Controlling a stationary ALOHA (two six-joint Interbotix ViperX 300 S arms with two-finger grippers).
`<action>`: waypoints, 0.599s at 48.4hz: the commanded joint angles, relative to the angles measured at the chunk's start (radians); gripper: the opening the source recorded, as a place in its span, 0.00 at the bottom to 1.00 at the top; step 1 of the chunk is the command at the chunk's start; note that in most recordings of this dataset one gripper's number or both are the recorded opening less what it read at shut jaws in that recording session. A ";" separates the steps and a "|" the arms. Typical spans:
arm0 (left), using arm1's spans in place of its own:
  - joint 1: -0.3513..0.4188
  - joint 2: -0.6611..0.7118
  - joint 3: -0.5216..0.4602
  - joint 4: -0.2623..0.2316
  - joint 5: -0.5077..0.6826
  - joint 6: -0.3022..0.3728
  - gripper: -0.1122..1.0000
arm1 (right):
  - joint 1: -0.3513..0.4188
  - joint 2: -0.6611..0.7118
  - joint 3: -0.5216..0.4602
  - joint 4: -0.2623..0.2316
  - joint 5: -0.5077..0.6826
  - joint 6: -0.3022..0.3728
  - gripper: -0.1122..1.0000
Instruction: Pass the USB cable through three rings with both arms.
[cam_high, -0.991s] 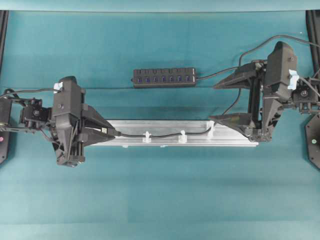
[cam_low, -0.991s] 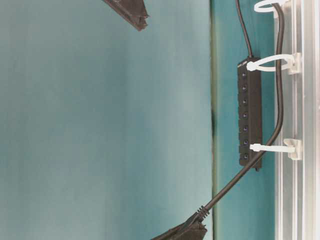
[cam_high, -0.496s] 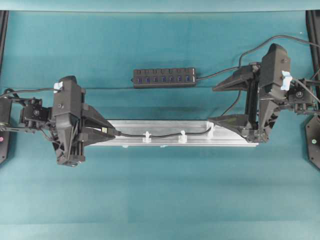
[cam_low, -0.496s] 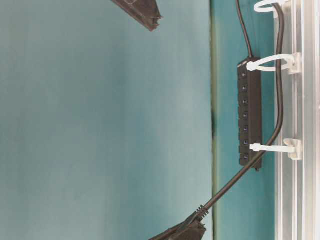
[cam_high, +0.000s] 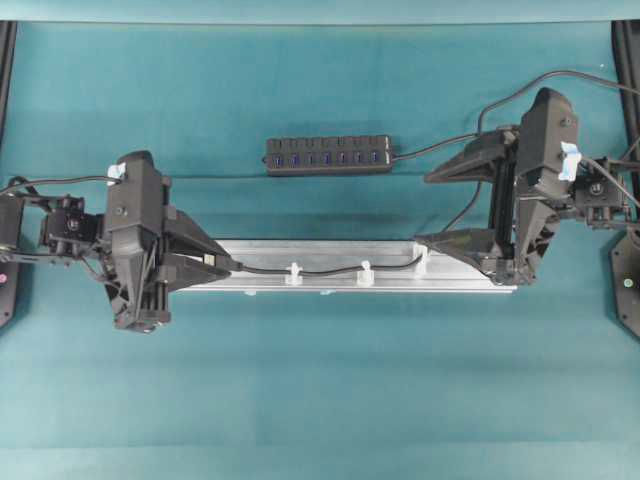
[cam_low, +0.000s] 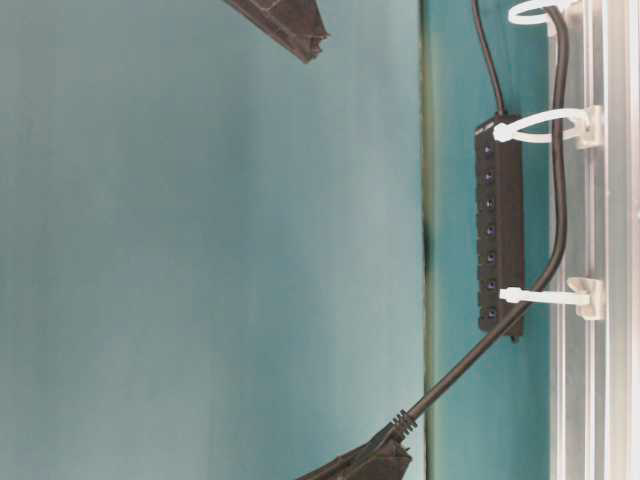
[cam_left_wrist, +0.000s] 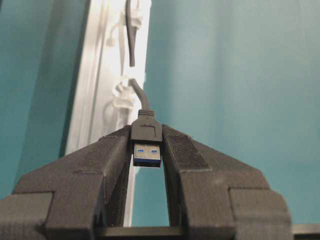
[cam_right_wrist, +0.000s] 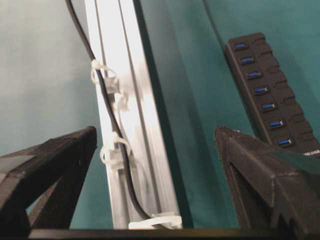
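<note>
1. Overhead view: looks straight down from high up, wide, covers the whole teal table (cam_high: 320, 400) with both arms at its sides.
2. Table-level view: low and close, picture turned on its side, looks across the aluminium rail (cam_low: 600, 200) with the USB hub (cam_low: 499, 225) behind.
3. Left wrist view: sits just behind the left gripper (cam_left_wrist: 147, 150), looks down the rail's length, very near.
4. Right wrist view: looks out between the right gripper's (cam_right_wrist: 155, 145) fingers from the opposite end.
5. All four share the rail and the white rings (cam_high: 294, 273).
</note>
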 joint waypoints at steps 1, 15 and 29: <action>0.002 -0.012 -0.021 0.002 -0.011 0.000 0.32 | -0.002 -0.002 -0.009 0.002 -0.009 0.012 0.79; 0.002 -0.012 -0.021 0.000 -0.012 0.000 0.32 | -0.002 0.000 -0.009 0.002 -0.009 0.011 0.79; 0.002 -0.012 -0.023 0.000 -0.011 0.002 0.32 | -0.003 0.008 -0.011 0.002 -0.009 0.012 0.79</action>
